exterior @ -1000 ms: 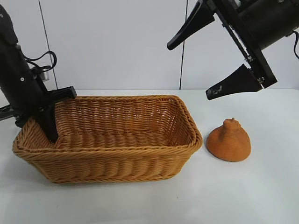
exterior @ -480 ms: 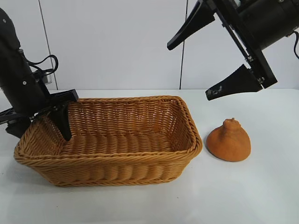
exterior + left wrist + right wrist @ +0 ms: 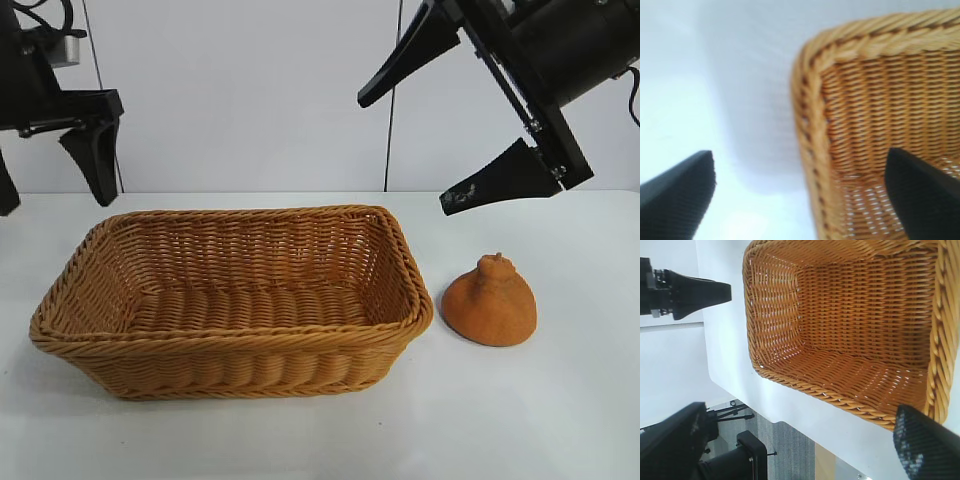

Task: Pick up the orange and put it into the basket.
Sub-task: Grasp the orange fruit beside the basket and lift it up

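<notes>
The orange (image 3: 490, 302), a dull-orange dome with a small knob, sits on the white table just right of the basket (image 3: 230, 300). It shows in no wrist view. The tan wicker basket is empty. My right gripper (image 3: 403, 154) is open and empty, held high above the gap between the basket's right end and the orange. Its wrist view looks down into the basket (image 3: 865, 315) past its own gripper (image 3: 800, 412). My left gripper (image 3: 50, 190) is open and empty above the basket's far left corner, whose rim (image 3: 810, 100) lies below the gripper (image 3: 800, 154).
The white table (image 3: 560, 420) runs in front of and to the right of the basket. A pale wall panel (image 3: 250, 90) stands behind. The right wrist view shows the left arm's finger (image 3: 695, 292) and the table's edge (image 3: 790, 420) with floor beyond.
My left gripper has let go of the basket's left wall and risen clear above it. The basket sits in about the same place as before. The right arm and the orange have not moved.
</notes>
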